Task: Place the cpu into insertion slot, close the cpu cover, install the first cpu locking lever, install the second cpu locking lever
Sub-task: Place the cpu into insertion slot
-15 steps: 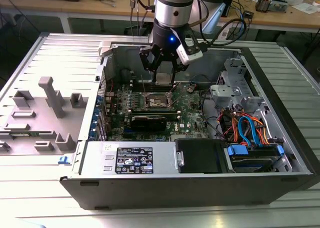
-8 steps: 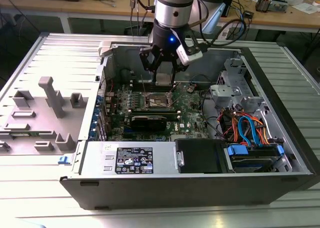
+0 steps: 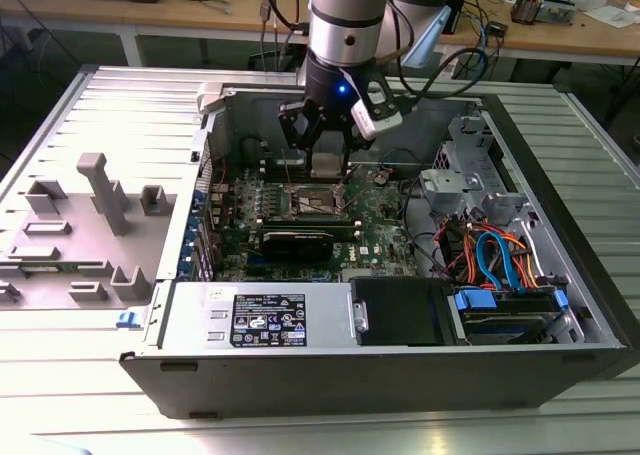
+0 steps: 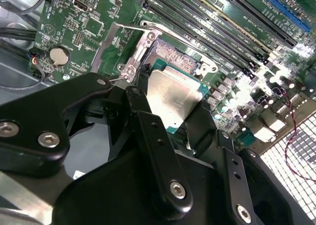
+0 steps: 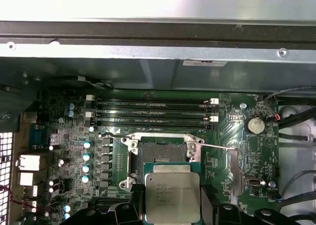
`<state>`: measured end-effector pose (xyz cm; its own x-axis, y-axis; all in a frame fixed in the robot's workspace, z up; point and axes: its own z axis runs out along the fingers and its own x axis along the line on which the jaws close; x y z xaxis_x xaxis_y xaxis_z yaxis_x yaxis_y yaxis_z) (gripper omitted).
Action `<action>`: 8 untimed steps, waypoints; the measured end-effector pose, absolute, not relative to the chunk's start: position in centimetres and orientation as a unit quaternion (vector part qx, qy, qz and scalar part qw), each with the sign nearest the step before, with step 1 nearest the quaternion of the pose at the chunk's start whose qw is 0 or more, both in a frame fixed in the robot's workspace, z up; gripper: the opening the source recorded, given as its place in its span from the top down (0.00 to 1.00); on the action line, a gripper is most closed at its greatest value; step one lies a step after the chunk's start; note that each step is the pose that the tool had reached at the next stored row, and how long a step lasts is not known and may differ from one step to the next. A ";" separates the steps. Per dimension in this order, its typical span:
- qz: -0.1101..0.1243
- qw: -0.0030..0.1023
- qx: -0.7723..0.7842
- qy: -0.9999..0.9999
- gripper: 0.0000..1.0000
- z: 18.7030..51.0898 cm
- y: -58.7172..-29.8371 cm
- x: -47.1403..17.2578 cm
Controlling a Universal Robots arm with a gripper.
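The jaws are clenched on two edges of the cpu (image 4: 170, 99), holding it flat, shiny side up (so it can sit straight), just over the open insertion slot (image 4: 174, 61) on the green board (image 4: 123, 12), not in it yet.
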<state>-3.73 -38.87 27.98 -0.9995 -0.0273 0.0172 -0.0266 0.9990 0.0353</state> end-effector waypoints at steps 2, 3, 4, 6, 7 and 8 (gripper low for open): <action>-0.018 0.009 0.014 -1.000 0.45 27.9 -38.9 -3.7; -0.017 0.009 0.014 -1.000 0.45 27.8 -38.9 -3.7; -0.018 0.008 0.013 -1.000 0.45 27.7 -38.9 -3.8; -0.018 0.008 0.014 -1.000 0.45 27.4 -38.9 -3.8; -0.017 0.008 0.014 -1.000 0.45 27.4 -38.9 -3.8; -0.017 0.008 0.014 -1.000 0.45 27.4 -38.9 -3.8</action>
